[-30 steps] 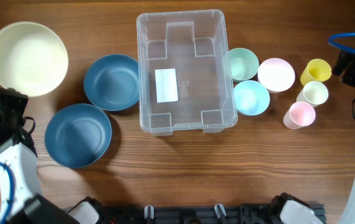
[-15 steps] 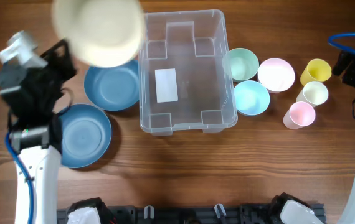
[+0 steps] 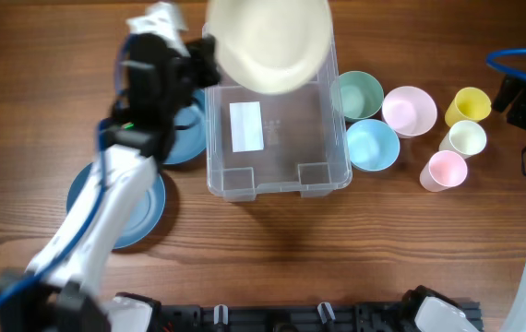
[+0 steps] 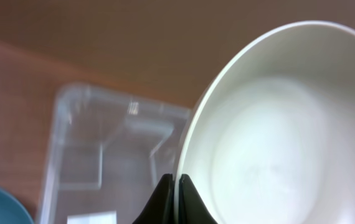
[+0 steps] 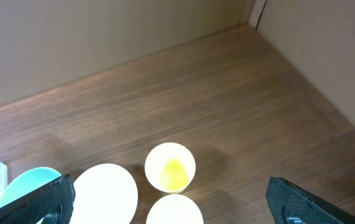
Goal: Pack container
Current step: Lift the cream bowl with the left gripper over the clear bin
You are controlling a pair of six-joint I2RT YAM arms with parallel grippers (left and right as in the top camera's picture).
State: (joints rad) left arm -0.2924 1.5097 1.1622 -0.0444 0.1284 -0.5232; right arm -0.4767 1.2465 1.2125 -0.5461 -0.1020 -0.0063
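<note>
Now the left gripper (image 4: 178, 182), clamped on the cream bowl (image 3: 268, 41) rim, has carried it over the container (image 3: 280, 192); the right gripper (image 5: 165, 200) idles, fingers apart.

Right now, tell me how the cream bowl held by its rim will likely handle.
Probably stiff: the cream bowl looks undeformed though the left hand pinches only its rim. It seems light for its size, hanging from that one edge grip. Its smooth wall may slip, so it could tilt above the container.
</note>
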